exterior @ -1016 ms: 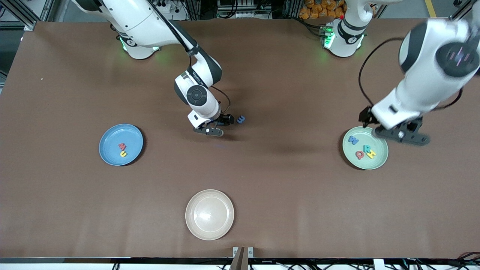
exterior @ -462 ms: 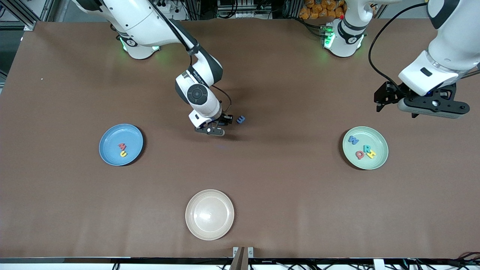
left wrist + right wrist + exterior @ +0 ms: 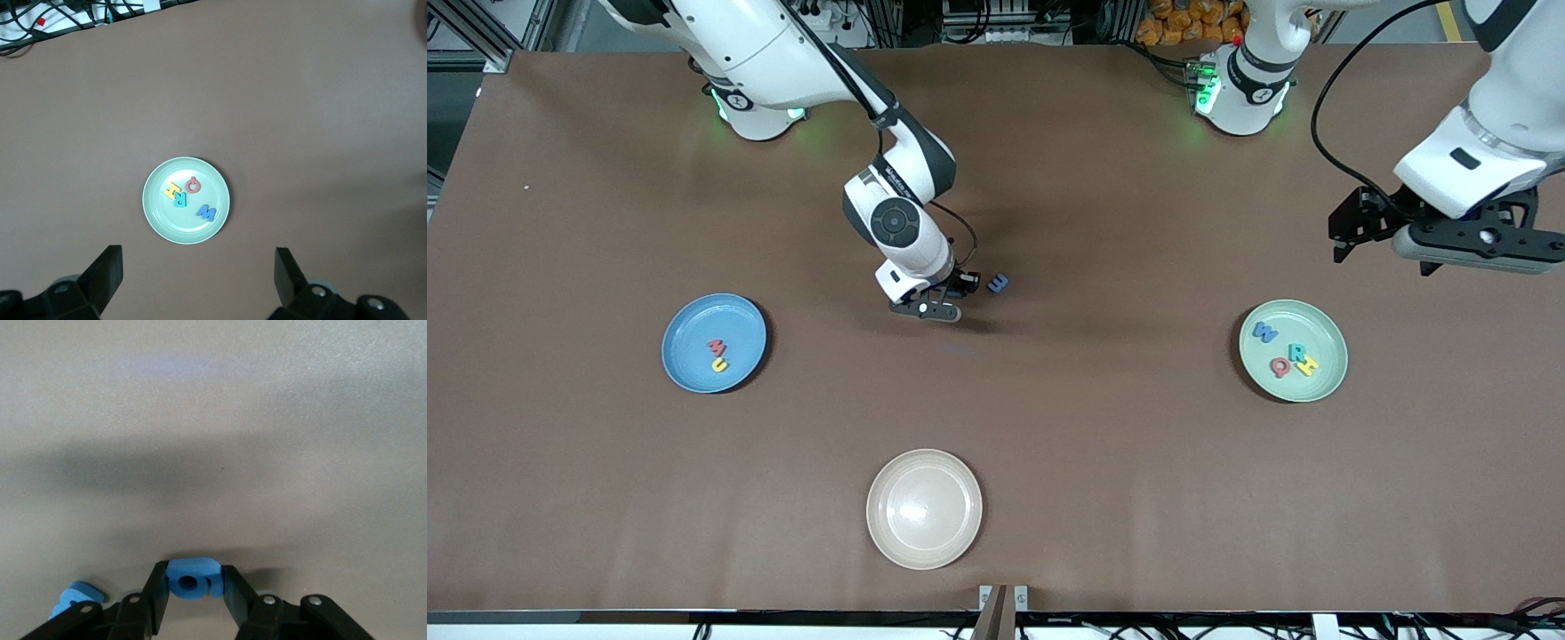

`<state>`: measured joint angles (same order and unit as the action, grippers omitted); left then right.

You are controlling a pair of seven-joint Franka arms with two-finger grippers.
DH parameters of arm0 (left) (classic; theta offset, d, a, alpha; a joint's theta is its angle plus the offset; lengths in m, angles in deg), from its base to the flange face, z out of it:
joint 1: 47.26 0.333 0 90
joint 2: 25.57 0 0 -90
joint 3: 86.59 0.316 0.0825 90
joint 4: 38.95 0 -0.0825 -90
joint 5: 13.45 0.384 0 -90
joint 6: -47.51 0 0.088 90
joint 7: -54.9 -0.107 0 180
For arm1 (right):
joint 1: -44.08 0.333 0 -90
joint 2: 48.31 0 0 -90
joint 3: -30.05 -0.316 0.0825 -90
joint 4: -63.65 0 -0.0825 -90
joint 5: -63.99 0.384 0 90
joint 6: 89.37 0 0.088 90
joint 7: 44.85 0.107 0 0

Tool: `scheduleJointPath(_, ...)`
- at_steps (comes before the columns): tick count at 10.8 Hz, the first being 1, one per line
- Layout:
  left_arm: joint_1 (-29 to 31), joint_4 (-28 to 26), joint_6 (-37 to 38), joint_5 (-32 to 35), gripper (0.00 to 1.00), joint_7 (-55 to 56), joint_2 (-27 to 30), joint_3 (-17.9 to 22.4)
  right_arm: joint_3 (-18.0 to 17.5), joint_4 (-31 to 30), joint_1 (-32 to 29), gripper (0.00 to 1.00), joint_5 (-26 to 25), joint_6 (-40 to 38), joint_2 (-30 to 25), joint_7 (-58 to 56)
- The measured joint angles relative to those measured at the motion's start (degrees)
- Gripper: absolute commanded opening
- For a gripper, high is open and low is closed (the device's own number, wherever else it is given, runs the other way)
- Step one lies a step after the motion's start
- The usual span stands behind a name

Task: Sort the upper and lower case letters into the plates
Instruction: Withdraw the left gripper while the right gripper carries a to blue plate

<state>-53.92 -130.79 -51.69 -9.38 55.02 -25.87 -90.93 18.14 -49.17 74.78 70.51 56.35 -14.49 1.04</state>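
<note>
While the front view is taken first, the right claw (image 3: 959, 286) is seen low over the middle of the brown counter (image 3: 1049, 427), and a dark blue letter (image 3: 998, 284) lies just beside it toward the left arm's end; whether anything is pinched cannot be told from here. The left claw (image 3: 1352, 233) is held up over the counter above bare surface near the mint green plate (image 3: 1325, 387), in which a blue W (image 3: 1264, 332), a teal R (image 3: 1296, 352), a yellow letter (image 3: 1307, 364) and a pink letter (image 3: 1280, 367) are gathered. The sky blue plate (image 3: 694, 378) lies toward the right arm's end with a red letter (image 3: 717, 347) and a yellow letter (image 3: 718, 364) touching in it. A cream-beige plate (image 3: 889, 542) sits nearest the camera.

From the left wrist view, the left claw (image 3: 199, 270) is shown spread wide and holding nothing, with the mint green plate (image 3: 155, 220) well below it.

From the right wrist view, the right claw (image 3: 193, 587) is seen pressed against the two sides of a light blue foam letter (image 3: 193, 578), which is pinched between its fingers (image 3: 155, 593) at the counter surface. Another blue foam piece (image 3: 79, 595) lies just beside one finger.
</note>
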Motion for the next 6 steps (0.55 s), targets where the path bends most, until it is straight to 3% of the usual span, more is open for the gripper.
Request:
scheduleJointPath(4,0.01,1.86,0.79,0.00,1.00,3.01,-1.43,0.01,0.38,0.50,-0.47,0.00,0.00,-1.07,-1.51,0.50)
scheduleJointPath(6,0.02,1.92,0.80,0.00,1.00,5.14,-1.50,0.01,0.47,1.42,-1.91,0.00,0.01,-5.96,-5.50,1.27)
